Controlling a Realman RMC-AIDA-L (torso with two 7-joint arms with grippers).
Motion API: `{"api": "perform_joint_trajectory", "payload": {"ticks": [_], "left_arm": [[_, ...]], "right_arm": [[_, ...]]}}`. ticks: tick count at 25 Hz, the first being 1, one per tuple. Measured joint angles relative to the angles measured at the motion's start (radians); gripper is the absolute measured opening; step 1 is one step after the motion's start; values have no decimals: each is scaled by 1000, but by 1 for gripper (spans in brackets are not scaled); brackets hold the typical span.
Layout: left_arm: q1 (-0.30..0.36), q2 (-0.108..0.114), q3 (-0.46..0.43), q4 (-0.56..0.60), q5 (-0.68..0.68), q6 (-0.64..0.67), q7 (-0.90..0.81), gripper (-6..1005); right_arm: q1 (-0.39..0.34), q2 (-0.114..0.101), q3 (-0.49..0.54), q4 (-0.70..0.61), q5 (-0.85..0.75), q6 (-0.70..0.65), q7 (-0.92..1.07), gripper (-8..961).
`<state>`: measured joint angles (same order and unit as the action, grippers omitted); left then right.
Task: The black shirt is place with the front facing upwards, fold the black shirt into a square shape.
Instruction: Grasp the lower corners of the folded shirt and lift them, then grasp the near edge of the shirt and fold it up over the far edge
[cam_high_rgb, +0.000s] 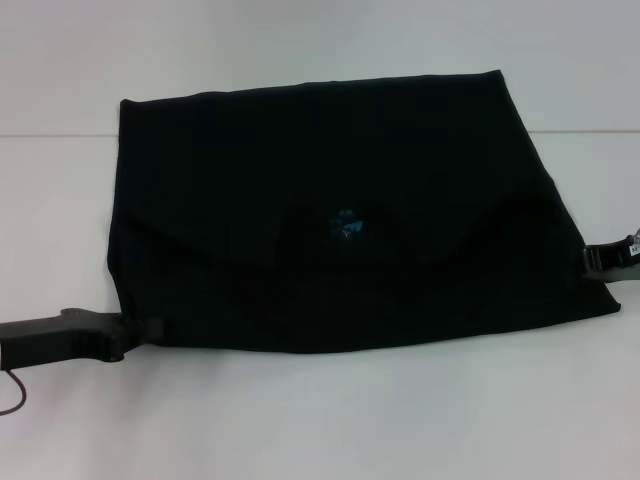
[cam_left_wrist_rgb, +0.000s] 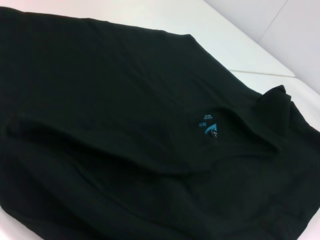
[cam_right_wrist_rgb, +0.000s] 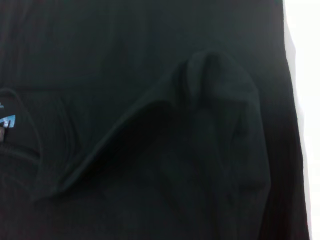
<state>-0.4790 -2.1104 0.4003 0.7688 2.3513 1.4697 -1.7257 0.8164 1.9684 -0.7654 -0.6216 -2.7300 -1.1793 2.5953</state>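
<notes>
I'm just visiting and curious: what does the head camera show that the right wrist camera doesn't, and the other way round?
Only the head view shows the whole black shirt on the white table, with the left gripper and right gripper at its side edges. Only the right wrist view shows a raised fold close up. Both show the blue neck label.

White table (cam_high_rgb: 320, 420) w/ seam line across far end.

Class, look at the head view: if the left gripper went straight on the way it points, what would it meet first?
The left gripper points toward the robot's right, at the shirt's near left edge; likely it meets that cloth first.
</notes>
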Motion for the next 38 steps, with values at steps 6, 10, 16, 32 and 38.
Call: {"api": "perform_joint_trajectory", "payload": {"ticks": [6,10,16,32,38], "left_arm": [[-1,8,-3,8,-2,58,-4,38],[-8,22,-2,18,21,155,-28,37],[-19,47,-5,42,140,371,-111,38],[-14,39,69,65,406,584,-158,37],[-37,41,56,53,359,584,-157,37]], "right_arm": [[0,-10,0,-7,2,-29,-12,45],[-9,-14,-1,-63,-4,-149,-29,45],[-71,-8,-14,-175,-34,-428,-73,44],[-238,-2,-13,-165,-78,-700,-274,45],[-229,10,21,-132,-72,-686,-313,44]]}}
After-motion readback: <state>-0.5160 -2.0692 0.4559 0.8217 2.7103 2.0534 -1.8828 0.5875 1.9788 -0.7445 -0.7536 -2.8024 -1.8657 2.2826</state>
